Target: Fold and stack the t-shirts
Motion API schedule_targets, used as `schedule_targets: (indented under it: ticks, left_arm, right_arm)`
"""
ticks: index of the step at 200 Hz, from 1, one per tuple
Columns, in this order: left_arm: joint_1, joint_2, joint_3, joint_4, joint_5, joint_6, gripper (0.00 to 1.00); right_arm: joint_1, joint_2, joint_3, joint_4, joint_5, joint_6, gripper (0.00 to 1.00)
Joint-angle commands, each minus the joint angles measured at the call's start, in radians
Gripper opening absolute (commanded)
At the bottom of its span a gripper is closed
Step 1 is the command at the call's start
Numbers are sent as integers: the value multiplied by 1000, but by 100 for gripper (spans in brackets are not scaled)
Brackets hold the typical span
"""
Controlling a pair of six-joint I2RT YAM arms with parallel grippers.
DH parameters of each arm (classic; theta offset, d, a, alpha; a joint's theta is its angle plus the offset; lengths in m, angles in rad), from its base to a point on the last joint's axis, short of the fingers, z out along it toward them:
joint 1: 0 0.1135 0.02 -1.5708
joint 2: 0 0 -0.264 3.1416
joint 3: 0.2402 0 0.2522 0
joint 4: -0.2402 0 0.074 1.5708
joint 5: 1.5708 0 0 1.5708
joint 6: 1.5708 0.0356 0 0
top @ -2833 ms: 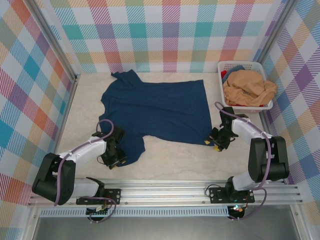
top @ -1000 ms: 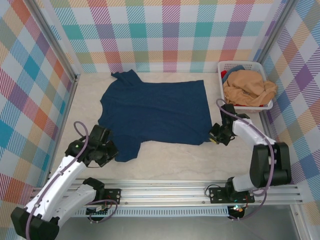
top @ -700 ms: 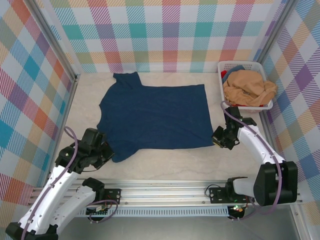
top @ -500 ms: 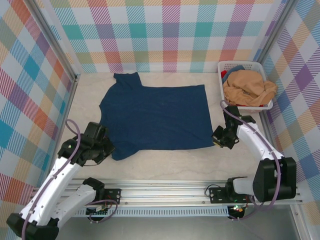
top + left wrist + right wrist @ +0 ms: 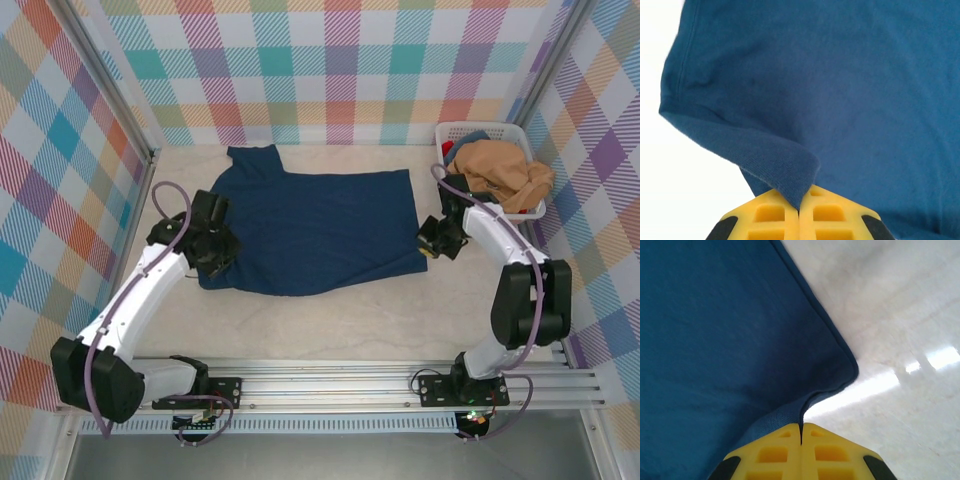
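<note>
Pale tabletop [image 5: 400, 320], plaid walls; navy t-shirt [image 5: 310, 230] spread mid-table. Left gripper [image 5: 216, 260] and right gripper [image 5: 431, 246] each clamped on its near edge. Cloth looks limp and light, so hemmed corners are probably the best holds.

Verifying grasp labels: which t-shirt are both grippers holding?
The navy blue t-shirt, spread flat on the table; left gripper and right gripper pinch its edges. The tan-orange t-shirt lies bunched in the white basket.
</note>
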Motion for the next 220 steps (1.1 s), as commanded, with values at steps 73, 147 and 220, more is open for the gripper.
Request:
schedule_targets:
  ticks: [73, 147, 220]
  left_arm:
    - [124, 171, 173, 80, -9, 124, 0]
    - [161, 292, 272, 112, -20, 178, 0]
    - [175, 445, 428, 123, -15, 262, 0]
  right_arm:
    - [-2, 204, 219, -55, 19, -31, 0]
    - [-5, 331, 378, -94, 44, -12, 0]
    - [-7, 357, 384, -109, 82, 7, 0]
